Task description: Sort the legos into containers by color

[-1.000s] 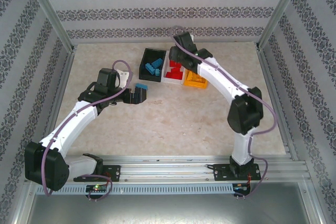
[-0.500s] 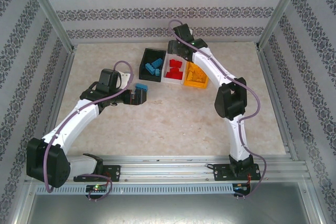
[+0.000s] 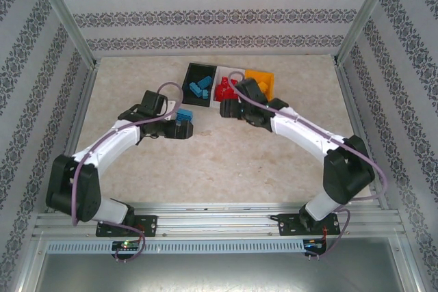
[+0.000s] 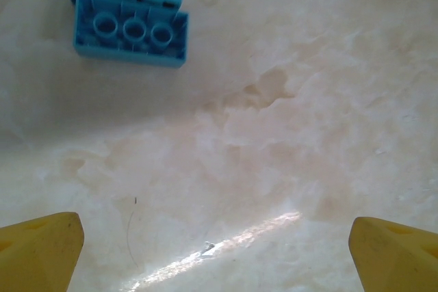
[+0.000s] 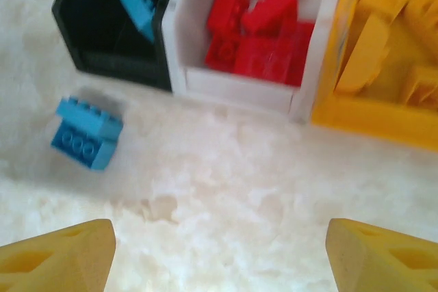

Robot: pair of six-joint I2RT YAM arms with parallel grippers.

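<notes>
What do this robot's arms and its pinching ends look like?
Both the left arm and right arm have white links joined by chunky black joints, each trailed by a looping purple cable. The left end effector and right end effector have wedge-shaped yellow fingers.

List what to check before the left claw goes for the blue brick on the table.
1. Left claw open and empty: ok.
2. Blue brick lying free on the table, apart from the black bin: ok.
3. Brick centred under the left claw: not ok; it sits at the upper left of the left wrist view.
4. Right claw open and empty: ok.
5. Right claw clear of the path to the black bin: cannot tell.
</notes>
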